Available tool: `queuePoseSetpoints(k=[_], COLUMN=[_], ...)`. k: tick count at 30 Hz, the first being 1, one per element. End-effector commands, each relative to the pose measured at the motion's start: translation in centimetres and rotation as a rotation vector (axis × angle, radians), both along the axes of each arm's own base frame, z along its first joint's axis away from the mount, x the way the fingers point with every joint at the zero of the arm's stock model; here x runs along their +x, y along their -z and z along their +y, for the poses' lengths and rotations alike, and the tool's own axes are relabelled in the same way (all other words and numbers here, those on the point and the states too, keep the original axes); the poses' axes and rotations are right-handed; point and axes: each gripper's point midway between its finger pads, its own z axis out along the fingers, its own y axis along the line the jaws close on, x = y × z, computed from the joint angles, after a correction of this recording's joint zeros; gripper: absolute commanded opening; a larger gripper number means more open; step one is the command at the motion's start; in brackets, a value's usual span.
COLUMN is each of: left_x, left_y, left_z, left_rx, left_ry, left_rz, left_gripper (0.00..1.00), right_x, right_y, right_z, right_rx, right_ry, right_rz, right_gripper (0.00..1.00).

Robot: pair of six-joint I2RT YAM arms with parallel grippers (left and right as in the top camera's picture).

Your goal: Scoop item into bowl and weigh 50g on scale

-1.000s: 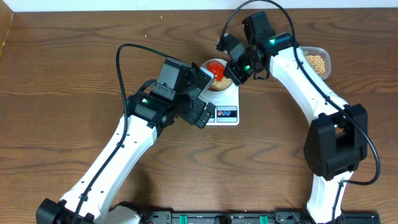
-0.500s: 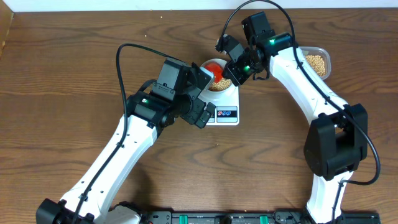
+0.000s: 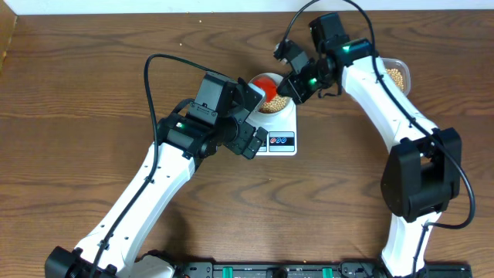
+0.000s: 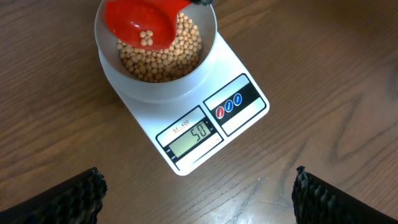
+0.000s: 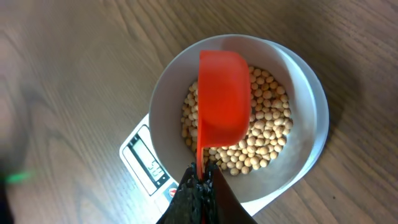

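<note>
Right end effector (image 5: 200, 183) clamped on scoop (image 5: 225, 93) within bowl (image 5: 305, 118) rim — left end effector (image 4: 198, 193) gaping, empty, over front edge of scale (image 4: 239, 121)

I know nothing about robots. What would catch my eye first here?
A bright red scoop, pinched by the right gripper, hangs over a pale bowl of tan beans. The bowl sits on a white kitchen scale near the middle of the wooden table, and its display reads 50.
</note>
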Motion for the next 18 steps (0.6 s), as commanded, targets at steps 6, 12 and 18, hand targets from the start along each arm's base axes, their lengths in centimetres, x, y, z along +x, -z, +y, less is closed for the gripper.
queuePoseSetpoints(k=[6, 12, 18], left_x=[0.0, 0.0, 0.0], left_y=[0.3, 0.3, 0.3], left_z=[0.1, 0.1, 0.1], left_rx=[0.008, 0.008, 0.008], left_ry=[0.012, 0.012, 0.012], left_rz=[0.005, 0.005, 0.005], left_gripper=[0.98, 0.98, 0.98], right_x=[0.4, 0.4, 0.4], right_y=[-1.2, -1.1, -1.3], right_z=[-0.9, -1.6, -1.8], right_rx=[0.128, 0.123, 0.124], right_ry=[0.020, 0.036, 0.039], right_rz=[0.057, 0.076, 0.072], right_gripper=[0.01, 0.01, 0.01])
